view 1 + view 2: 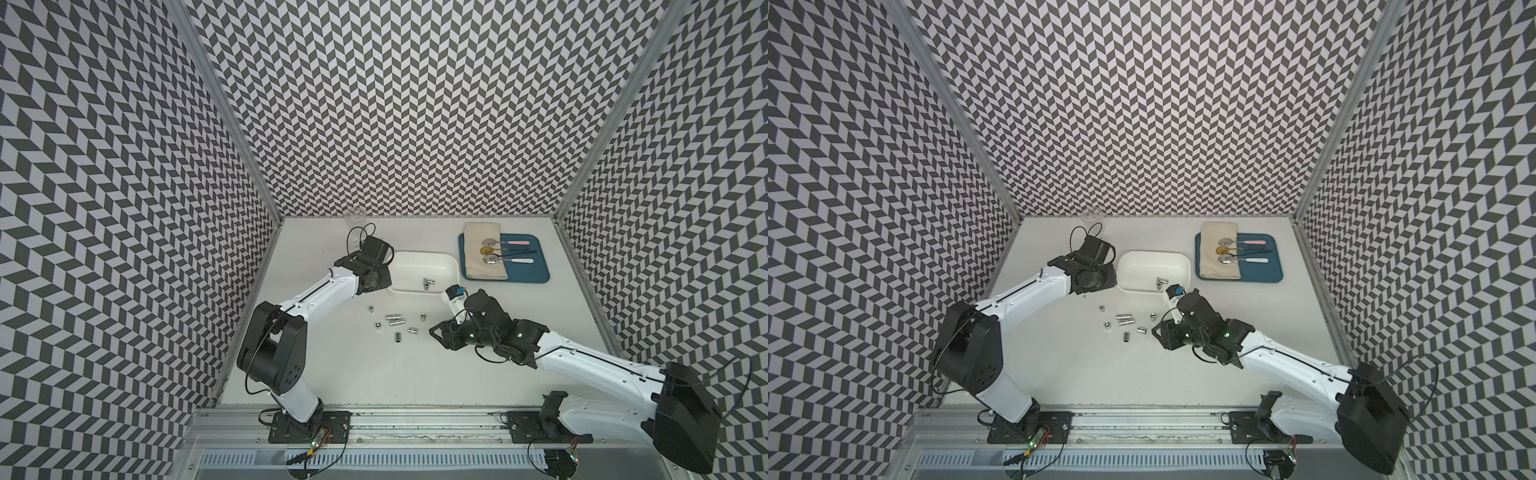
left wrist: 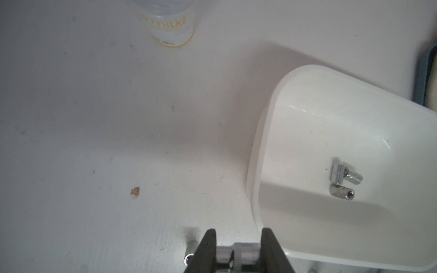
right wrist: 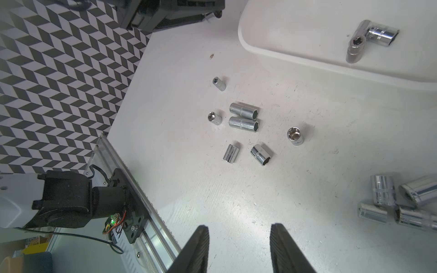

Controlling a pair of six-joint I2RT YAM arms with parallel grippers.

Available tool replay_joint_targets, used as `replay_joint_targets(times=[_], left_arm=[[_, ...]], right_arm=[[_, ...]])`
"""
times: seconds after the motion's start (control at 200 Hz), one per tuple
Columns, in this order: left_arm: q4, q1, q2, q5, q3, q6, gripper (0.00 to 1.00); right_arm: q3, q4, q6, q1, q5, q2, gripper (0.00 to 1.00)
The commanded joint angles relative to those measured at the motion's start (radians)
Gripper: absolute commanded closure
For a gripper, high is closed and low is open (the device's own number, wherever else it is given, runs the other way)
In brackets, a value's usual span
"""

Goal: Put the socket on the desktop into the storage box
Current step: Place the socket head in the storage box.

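Note:
In the left wrist view my left gripper (image 2: 238, 236) is shut on a chrome socket (image 2: 236, 255), just beside the rim of the white storage box (image 2: 262, 146). A small clump of sockets (image 2: 343, 180) lies inside the box (image 1: 415, 259). In both top views the wrist hides the left fingers. Several loose sockets (image 1: 395, 324) (image 3: 243, 123) are scattered on the desktop in front of the box. My right gripper (image 3: 238, 236) (image 1: 432, 331) hovers open to the right of them with nothing between its fingers.
A clear glass cup (image 1: 355, 216) (image 2: 169, 23) stands at the back. A blue tray (image 1: 534, 272) with a cloth and spoons sits to the right of the box. More sockets (image 3: 390, 201) lie under the right arm. A small socket (image 2: 190, 253) lies beside the left fingers.

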Motion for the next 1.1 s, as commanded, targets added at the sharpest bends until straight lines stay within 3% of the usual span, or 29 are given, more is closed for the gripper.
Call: replay_joint_targets(times=[0.0,0.551,0.776,1.092], left_arm=[[-0.007,-0.018,0.060,0.016,0.082,0.013,0.73],[-0.042,-0.053,0.373,0.037,0.352,0.055,0.70],[-0.044,-0.057,0.415,0.037,0.371,0.056,0.68],[-0.045,-0.067,0.397,0.031,0.370,0.065,0.56]], right_arm=[[0.005,0.014,0.014,-0.006,0.001,-0.040,0.54],[-0.047,-0.025,0.060,-0.006,0.042,-0.128,0.54],[-0.062,-0.020,0.064,-0.007,0.049,-0.135,0.54],[-0.061,-0.027,0.065,-0.019,0.059,-0.142,0.54]])
